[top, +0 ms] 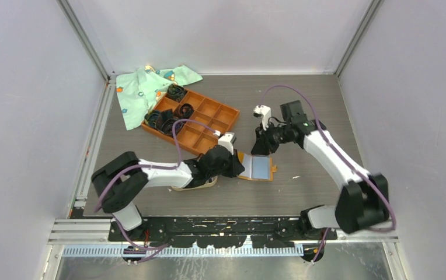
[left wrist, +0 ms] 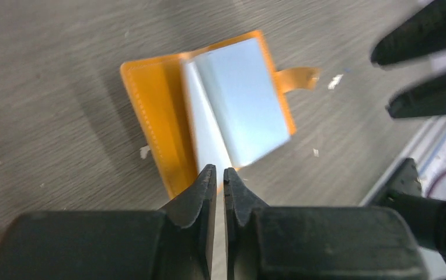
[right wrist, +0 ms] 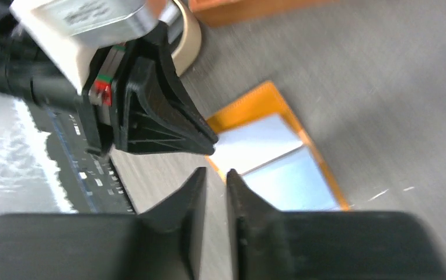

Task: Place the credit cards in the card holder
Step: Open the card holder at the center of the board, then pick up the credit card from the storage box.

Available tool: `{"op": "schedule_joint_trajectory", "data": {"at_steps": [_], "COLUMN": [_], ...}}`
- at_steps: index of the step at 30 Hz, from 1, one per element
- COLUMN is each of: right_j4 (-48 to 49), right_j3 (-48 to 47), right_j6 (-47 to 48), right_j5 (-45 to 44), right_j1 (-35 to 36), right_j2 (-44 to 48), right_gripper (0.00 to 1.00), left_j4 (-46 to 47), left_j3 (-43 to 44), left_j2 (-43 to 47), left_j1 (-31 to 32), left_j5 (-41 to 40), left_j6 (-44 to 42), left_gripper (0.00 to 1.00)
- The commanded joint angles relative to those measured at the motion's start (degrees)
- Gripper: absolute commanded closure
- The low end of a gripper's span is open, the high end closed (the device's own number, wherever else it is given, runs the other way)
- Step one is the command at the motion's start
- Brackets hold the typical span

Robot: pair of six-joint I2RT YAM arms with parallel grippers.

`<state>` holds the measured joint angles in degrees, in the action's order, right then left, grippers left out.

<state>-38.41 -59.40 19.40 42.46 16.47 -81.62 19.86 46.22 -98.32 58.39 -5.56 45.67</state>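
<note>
We record two arms of like build. The left arm [top: 162, 173] and the right arm [top: 331, 154] carry white link shells between black joint housings. A purple cable [top: 177, 131] runs along each arm in loose loops. Each wrist bears a small white camera block [top: 261, 112]. The jaws are matte black and wedge-shaped, tapering to blunt tips. On the left gripper [right wrist: 213, 140] we note a white labelled plate [right wrist: 86, 14], with a red-and-green mark [right wrist: 101, 87] beneath it.

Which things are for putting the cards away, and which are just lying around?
For the job: orange card holder, lying open. No credit cards clearly in sight.

Just lying about: orange compartment tray, black bits in it, green patterned cloth, tan-rimmed dish, mostly hidden.
</note>
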Motion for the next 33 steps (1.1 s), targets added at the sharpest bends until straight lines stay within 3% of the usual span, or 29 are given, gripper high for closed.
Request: {"op": "schedule_joint_trajectory", "data": {"at_steps": [1,3,5,7,17,24,33], "right_j4": [9.71,6.38,2.36,4.45,20.47,26.40,31.33], "right_j3": [5.72,5.24,0.48,-0.69,0.78,-3.98,-6.53], "right_j6": [7.00,11.57,10.49,4.09,-19.04,-33.14,-44.41], "right_j5": [4.04,7.01,9.62,11.10,5.09,-4.81,-14.26], "right_j1": [-0.10,-0.06,0.04,0.83,13.45,22.15,26.09], "right_j2": [15.57,17.38,14.96,13.19,1.42,-11.52,-21.02], "right_gripper": [0.62,0.48,0.45,0.45,0.45,0.45,0.41], "left_j4": [3.60,-0.58,-4.90,-9.43,-24.95,-34.43,-36.51], "left_j3": [-0.45,-0.42,-0.83,-1.78,-15.48,-21.79,-22.75], "left_j2": [10.40,13.86,17.77,22.05,49.52,59.14,53.07], "left_j1": [0.18,0.07,0.14,0.14,-3.99,-16.58,-24.00], "left_j5": [3.33,3.16,1.95,-0.70,-17.05,-15.97,-14.11], "left_j6": [-8.94,-11.82,-14.41,-16.70,-14.64,-6.19,-4.69], "left_gripper": [0.89,0.88,0.87,0.83,0.33,0.27,0.25]}}
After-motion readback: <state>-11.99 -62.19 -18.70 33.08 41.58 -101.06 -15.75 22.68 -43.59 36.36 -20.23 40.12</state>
